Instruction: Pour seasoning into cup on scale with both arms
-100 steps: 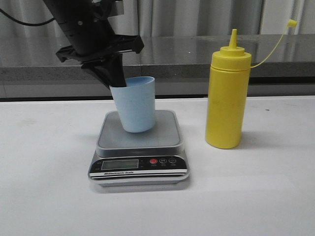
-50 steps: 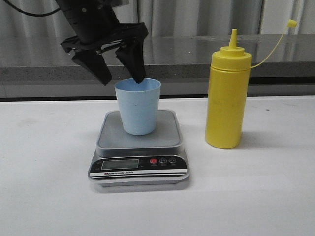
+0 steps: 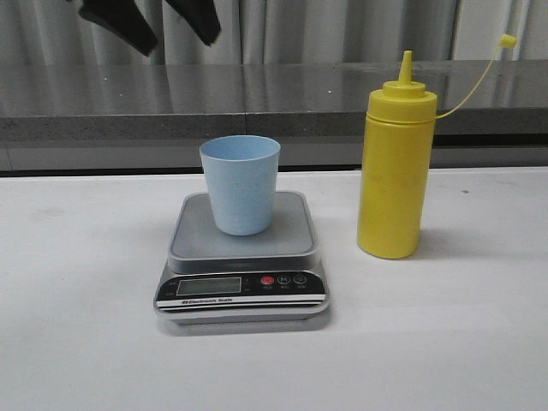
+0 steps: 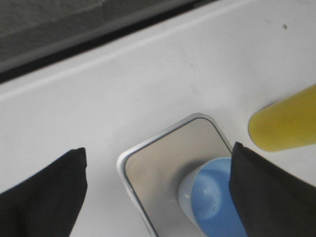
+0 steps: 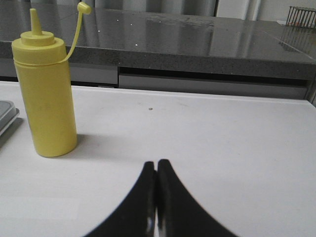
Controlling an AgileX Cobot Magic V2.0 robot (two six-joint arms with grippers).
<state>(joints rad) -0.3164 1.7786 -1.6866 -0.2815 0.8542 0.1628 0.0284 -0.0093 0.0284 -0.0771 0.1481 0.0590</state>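
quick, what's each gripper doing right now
Left gripper: open, holding nothing, raised above the cup.
Right gripper: shut, empty.

Cup (image 3: pixel 241 184) upright on the scale (image 3: pixel 242 265), bottle (image 3: pixel 395 169) just right of it, on the table (image 3: pixel 445 342).

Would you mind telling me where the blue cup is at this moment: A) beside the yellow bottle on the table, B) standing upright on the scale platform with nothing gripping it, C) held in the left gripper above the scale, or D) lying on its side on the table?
B: the cup stands upright on the scale, while the left gripper hangs open well above it.
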